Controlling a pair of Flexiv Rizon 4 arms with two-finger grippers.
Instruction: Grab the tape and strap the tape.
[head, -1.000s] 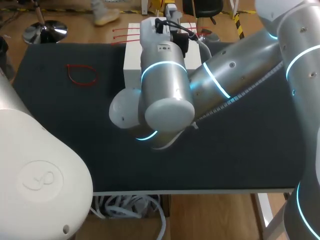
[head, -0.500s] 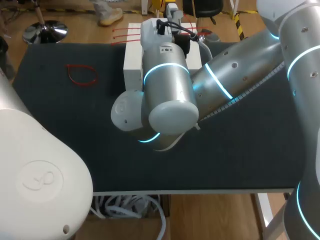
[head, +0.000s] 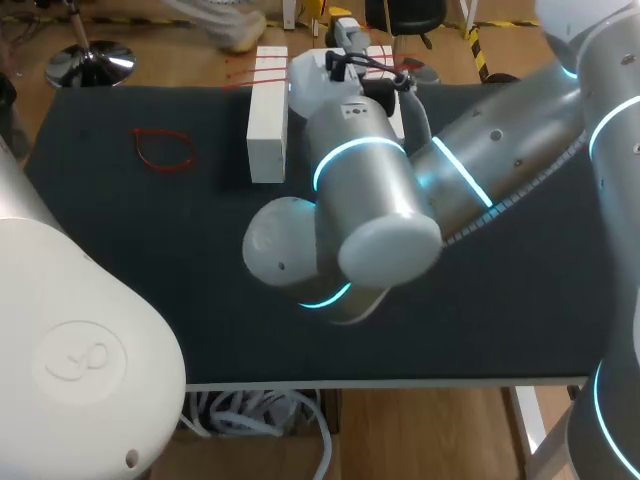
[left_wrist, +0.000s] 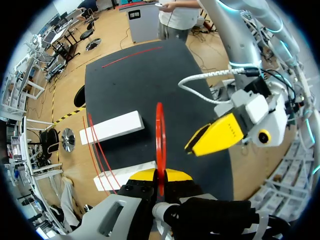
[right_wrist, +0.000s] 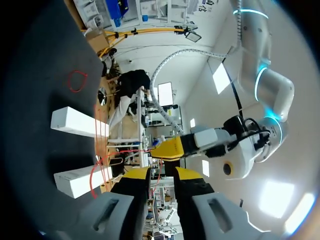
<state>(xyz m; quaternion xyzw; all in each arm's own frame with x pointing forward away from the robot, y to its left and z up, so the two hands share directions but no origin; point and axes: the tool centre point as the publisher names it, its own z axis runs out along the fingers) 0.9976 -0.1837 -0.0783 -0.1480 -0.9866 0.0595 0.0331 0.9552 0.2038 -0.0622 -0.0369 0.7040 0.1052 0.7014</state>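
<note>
Now left hand (left_wrist: 160, 173) pinches one red loop (left_wrist: 159, 131) near two white blocks (left_wrist: 112, 127); right hand (right_wrist: 162, 173) slightly spread.

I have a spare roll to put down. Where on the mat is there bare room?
Bare mat lies between the red loop and the right arm, and again between that arm and the near edge on the right. The far edge is crowded: white block, red straps and the arm's wrist sit close together.

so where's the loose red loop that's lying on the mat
In the head view the red loop lies flat on the left side of the dark mat, left of the white block and apart from it.
</note>
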